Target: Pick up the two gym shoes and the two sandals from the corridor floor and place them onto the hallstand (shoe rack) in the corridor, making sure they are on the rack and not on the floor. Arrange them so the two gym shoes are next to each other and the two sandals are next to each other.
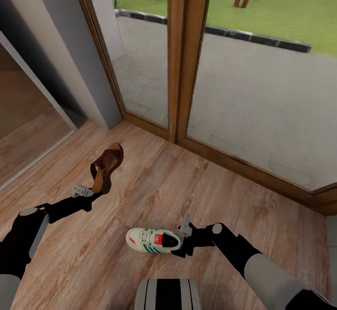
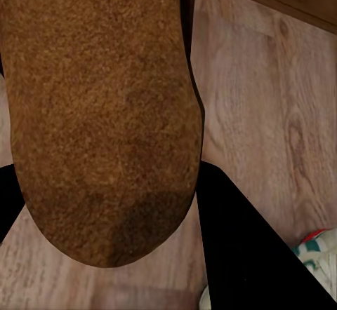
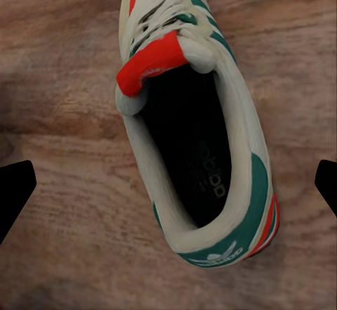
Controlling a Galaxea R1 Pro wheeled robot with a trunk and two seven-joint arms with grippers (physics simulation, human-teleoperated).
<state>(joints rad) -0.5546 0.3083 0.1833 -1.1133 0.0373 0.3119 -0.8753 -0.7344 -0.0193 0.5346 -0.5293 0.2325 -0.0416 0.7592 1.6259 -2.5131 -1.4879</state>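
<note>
I have one sandal (image 1: 106, 169) lifted off the floor (image 1: 154, 193) in my left gripper (image 1: 96, 189), which is closed on its heel end, and the sandal hangs roughly level with the toe forward. In the left wrist view its brown sole (image 2: 105, 113) fills most of the frame. One sneaker (image 1: 153, 241) lies on the planks just in front of my base, toe toward my left. My right gripper (image 1: 183, 241) sits at its heel; in the right wrist view the sneaker (image 3: 196, 127) lies between two dark fingertips (image 3: 14, 187) spread wide, touching nothing.

My worry is the right-hand grasp. The fingers straddle the shoe across its width near the heel; if I close too high I judge they will squeeze the soft collar and the shoe may tip or slip out on the lift. The sandal is pinched at one end only, so a quick turn toward the rack could swing it loose. The glass door (image 1: 262, 104) stands close ahead, and I want no elbow in it.
</note>
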